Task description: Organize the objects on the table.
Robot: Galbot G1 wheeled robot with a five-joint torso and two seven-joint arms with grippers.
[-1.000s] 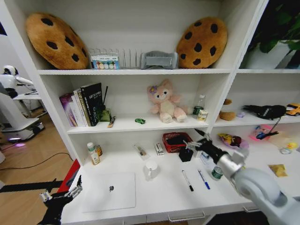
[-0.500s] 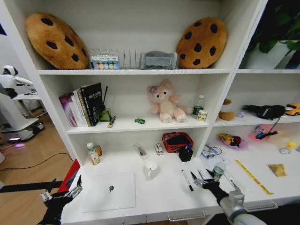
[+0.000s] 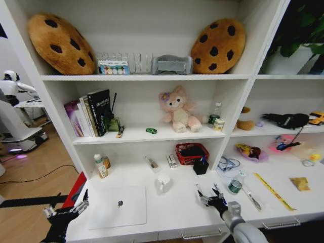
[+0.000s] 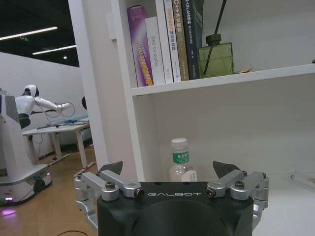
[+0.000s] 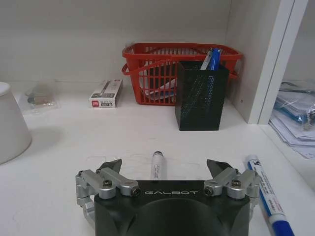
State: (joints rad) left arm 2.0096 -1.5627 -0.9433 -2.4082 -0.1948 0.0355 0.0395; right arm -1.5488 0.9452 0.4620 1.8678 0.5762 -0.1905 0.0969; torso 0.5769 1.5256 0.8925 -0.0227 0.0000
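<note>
Right gripper [image 3: 211,195], lower right of head view, fingers spread wide over black pen [image 5: 157,166] – lower end hidden by its body, blue pen [image 5: 266,196] alongside, silver laptop [image 3: 118,206] lower left on table [image 3: 177,207], left gripper [image 3: 68,211] wide open at bottom-left edge – arm cut off.

Matt silver laptop [image 3: 119,206], black mesh, perhaps metal, pen cup [image 5: 201,96]

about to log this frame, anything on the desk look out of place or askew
Two pens lie loose on the table in front of the black pen holder rather than in it: the black pen between the open right gripper's fingertips, the blue pen beside it. Nothing looks spilled or damaged. The left gripper is off the desk's left end.
</note>
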